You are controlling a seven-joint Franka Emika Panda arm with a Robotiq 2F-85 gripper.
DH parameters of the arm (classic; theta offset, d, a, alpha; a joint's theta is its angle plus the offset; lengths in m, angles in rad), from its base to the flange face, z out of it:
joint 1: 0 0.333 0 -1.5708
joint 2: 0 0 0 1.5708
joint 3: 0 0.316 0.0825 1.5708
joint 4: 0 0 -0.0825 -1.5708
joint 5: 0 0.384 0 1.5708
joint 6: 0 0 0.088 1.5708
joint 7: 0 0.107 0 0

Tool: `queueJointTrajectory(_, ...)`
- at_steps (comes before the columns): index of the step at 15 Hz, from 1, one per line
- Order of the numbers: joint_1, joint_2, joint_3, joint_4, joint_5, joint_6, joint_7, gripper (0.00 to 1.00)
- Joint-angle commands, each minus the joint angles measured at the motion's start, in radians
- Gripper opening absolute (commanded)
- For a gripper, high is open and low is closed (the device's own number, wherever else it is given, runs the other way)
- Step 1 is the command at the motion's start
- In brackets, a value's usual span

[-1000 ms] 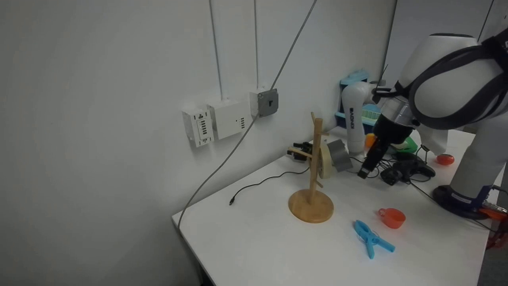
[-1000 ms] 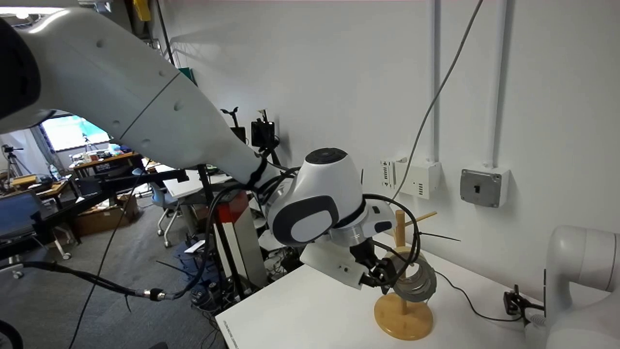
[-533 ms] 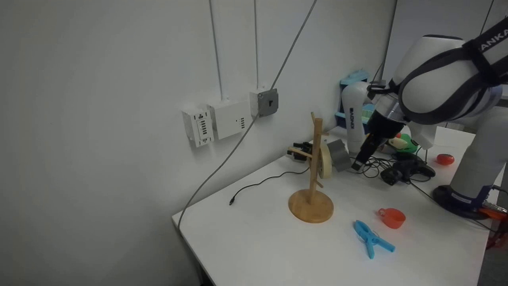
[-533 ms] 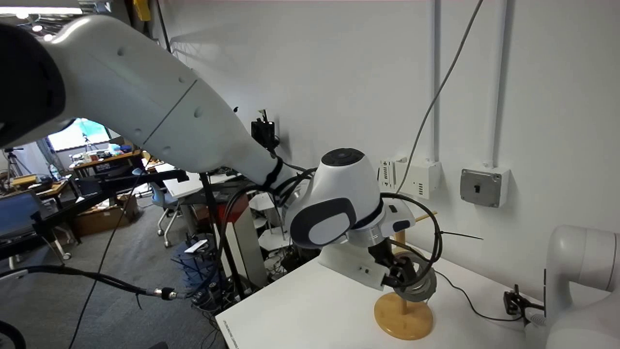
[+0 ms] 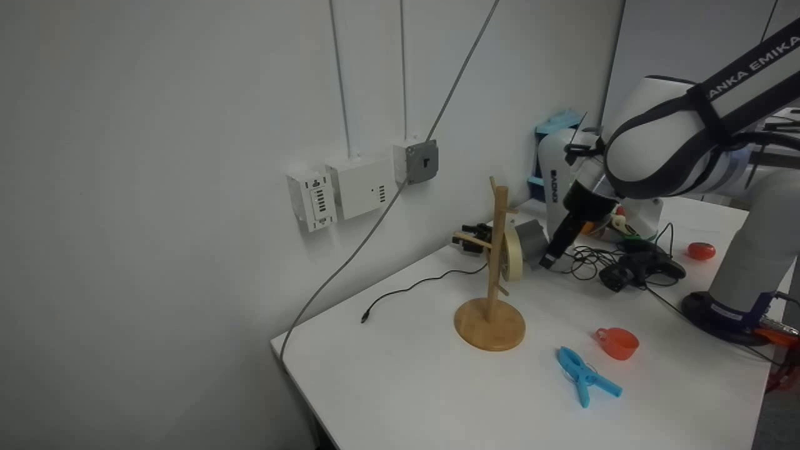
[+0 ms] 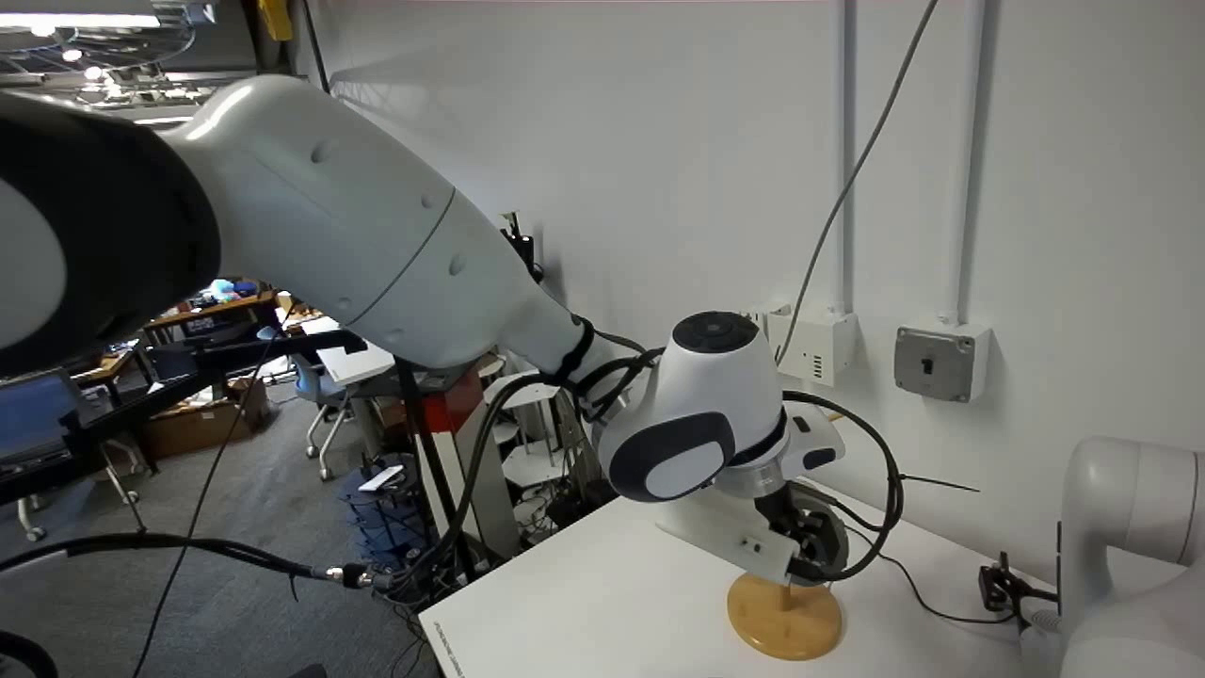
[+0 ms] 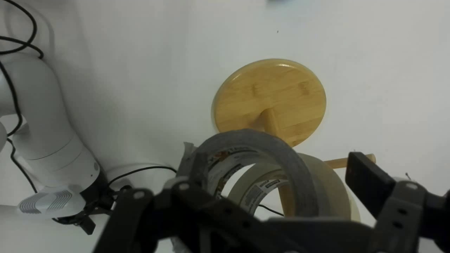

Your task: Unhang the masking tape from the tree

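Probably at the pre-grasp step: poised near the tree (image 5: 495, 269) with a widely spread gripper (image 7: 279, 168). Note the masking tape (image 5: 514, 253) hung on the tree, close in, and a grey roll (image 5: 531, 240) farther out. Unable to tell of any contact with either roll. Next, likely, close on the masking tape and draw it off the tree, minding the grey roll outside it.

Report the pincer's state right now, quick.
Pincer: open, holding nothing; its fingers stand wide apart in the wrist view.
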Motion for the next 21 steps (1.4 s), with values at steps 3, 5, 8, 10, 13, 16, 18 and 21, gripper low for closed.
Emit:
queueJointTrajectory(3,-0.045,0.063,0.043,0.082,0.008,-0.008,-0.057,1.0)
queueJointTrajectory(5,-0.049,0.07,0.047,0.092,0.009,-0.015,-0.059,1.0)
queueJointTrajectory(8,-0.051,0.075,0.05,0.101,0.01,-0.029,-0.055,1.0)
queueJointTrajectory(10,-0.051,0.078,0.049,0.105,0.009,-0.035,-0.052,1.0)
queueJointTrajectory(13,-0.046,0.077,0.042,0.106,0.004,-0.053,-0.044,1.0)
queueJointTrajectory(16,-0.043,0.076,0.037,0.107,-0.001,-0.06,-0.045,0.99)
queueJointTrajectory(18,-0.05,0.08,0.046,0.11,0.005,-0.053,-0.061,0.99)
queueJointTrajectory(21,-0.024,0.0,0.071,0.026,0.012,-0.018,-0.054,1.0)
